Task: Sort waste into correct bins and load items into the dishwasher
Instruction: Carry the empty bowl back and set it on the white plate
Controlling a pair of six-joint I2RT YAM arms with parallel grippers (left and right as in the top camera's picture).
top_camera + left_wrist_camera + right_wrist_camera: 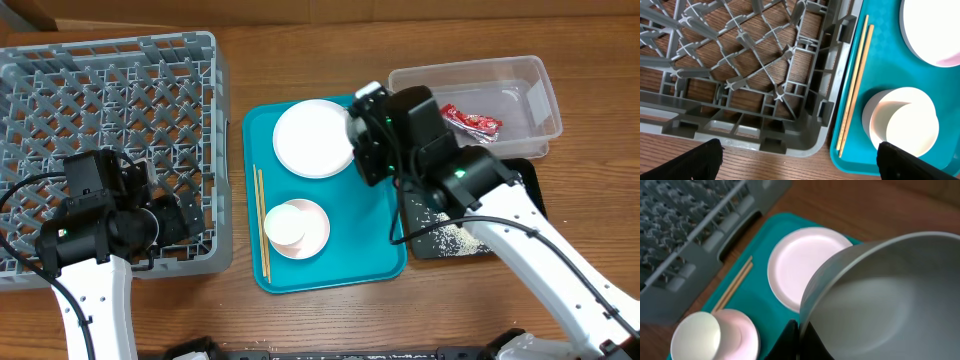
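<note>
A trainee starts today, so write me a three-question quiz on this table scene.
1. True or false: the wrapper lies in the tub.
2. Fill in: the chopsticks lie on the teal ____.
3. What does the right gripper hold? A. plate B. grey-green bowl C. cup

Key: 1 true; 2 tray; 3 B.
</note>
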